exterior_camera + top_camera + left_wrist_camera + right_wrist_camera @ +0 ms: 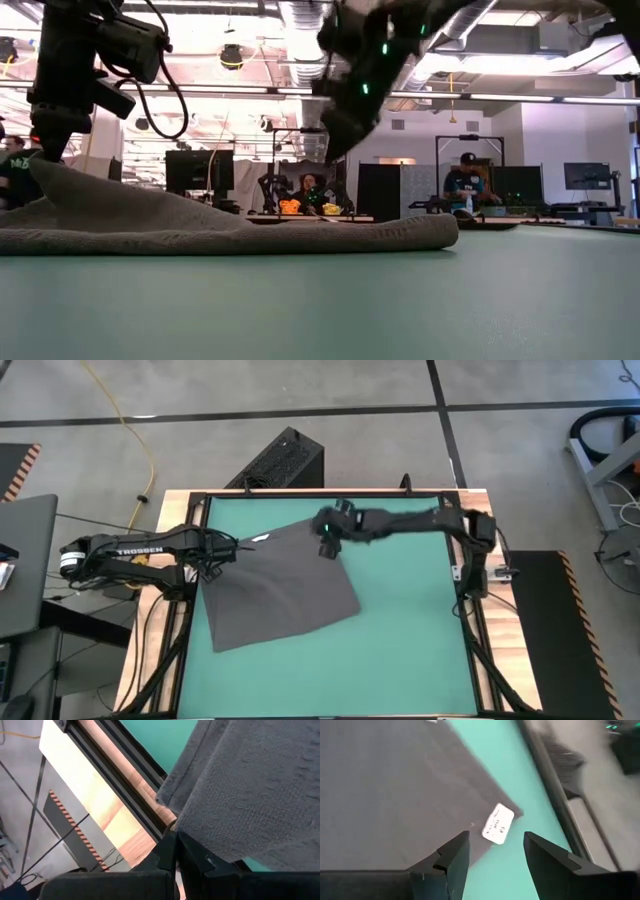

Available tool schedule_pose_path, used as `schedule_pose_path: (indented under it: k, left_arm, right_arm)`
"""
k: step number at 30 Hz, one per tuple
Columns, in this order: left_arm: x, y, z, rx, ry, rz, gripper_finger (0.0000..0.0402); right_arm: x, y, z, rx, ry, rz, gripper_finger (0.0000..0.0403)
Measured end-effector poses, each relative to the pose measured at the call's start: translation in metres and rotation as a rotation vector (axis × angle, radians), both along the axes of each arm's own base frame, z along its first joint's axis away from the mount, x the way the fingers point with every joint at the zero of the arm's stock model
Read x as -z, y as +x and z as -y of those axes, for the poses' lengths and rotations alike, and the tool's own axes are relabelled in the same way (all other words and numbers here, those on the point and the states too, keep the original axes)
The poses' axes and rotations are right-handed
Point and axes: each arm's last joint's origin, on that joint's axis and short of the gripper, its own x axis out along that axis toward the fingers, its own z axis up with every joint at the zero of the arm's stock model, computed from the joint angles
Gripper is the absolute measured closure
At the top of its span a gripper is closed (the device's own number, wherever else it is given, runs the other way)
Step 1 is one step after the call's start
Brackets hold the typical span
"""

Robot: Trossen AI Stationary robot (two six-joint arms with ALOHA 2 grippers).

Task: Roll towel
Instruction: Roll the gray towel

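Where the mat [400, 630] lies bare at the near side, nothing rests on it. Farther in, the towel [275, 590] lies spread flat, left of centre, turned like a diamond. Left gripper [213, 557] at the towel's left corner, jaws closed on the cloth; that corner is lifted off the mat into a peak in the low view. Right gripper [492, 852] hovers above the towel's far corner, jaws apart, holding nothing. White tag [498, 824] lies on that far corner, seen between the fingers. Beyond the table, people sit at desks.
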Motion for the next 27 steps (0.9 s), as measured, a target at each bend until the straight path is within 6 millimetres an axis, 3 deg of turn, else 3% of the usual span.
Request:
schedule_pose_path:
  k: [3, 8, 15, 20, 27]
  left_arm:
    - [0.000, 0.000, 0.000, 0.000, -0.001, -0.001, 0.0401]
    - [0.000, 0.000, 0.000, 0.000, -0.001, -0.001, 0.0401]
    - [0.000, 0.000, 0.000, 0.000, 0.000, -0.001, 0.0401]
    - [0.000, 0.000, 0.000, 0.002, 0.000, -0.002, 0.0401]
    - [0.000, 0.000, 0.000, 0.002, 0.000, -0.001, 0.0401]
  right_arm:
    - [0.013, 0.005, 0.020, -0.276, -0.021, -0.057, 0.0191]
    - [0.011, 0.019, 0.047, -0.447, -0.095, 0.005, 0.0192]
    - [0.035, 0.041, 0.078, -0.481, -0.059, -0.042, 0.0192]
    - [0.046, 0.044, 0.093, -0.468, 0.095, -0.189, 0.0192]
    - [0.032, 0.045, 0.105, -0.492, 0.091, -0.180, 0.0192]
